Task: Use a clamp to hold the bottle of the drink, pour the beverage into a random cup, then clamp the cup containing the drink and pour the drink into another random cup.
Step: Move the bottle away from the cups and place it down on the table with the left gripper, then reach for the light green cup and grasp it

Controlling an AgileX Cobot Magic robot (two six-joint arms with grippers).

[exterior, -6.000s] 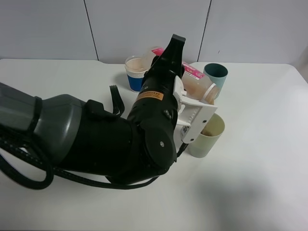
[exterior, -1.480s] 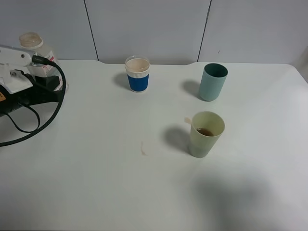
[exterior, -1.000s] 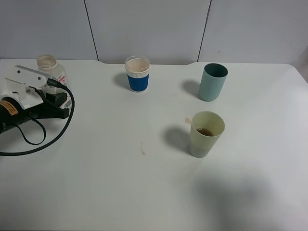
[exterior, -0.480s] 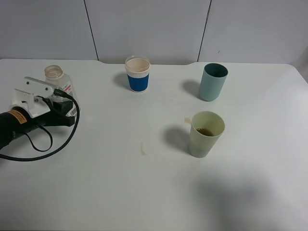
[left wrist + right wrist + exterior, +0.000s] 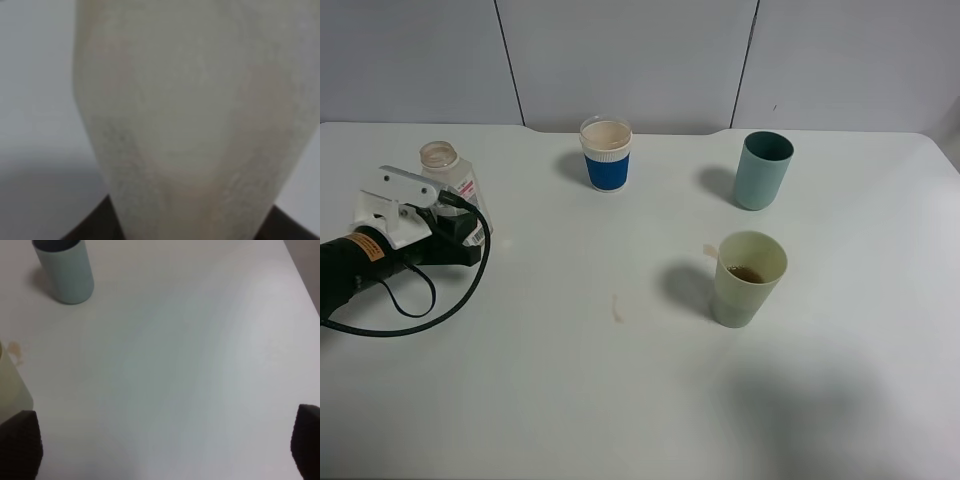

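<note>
Though partly hidden, bottle [image 5: 448, 172] in clenched left jaws; right jaws apart, tips only.

We count three cups on the table [image 5: 520, 400] — one blue-banded white cup [image 5: 605, 158] at twelve o'clock, one teal cup [image 5: 763, 175] at two and one pale yellow-green cup [image 5: 748, 285] at three. We find one bottle [image 5: 445, 165] at ten o'clock, one robot arm [image 5: 350, 265] at nine, and two small brownish spots [image 5: 617, 310] — both lying near the table's middle.

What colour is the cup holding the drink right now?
Pale yellow-green, plain with no pattern: the cup shows best in the exterior high view.
</note>
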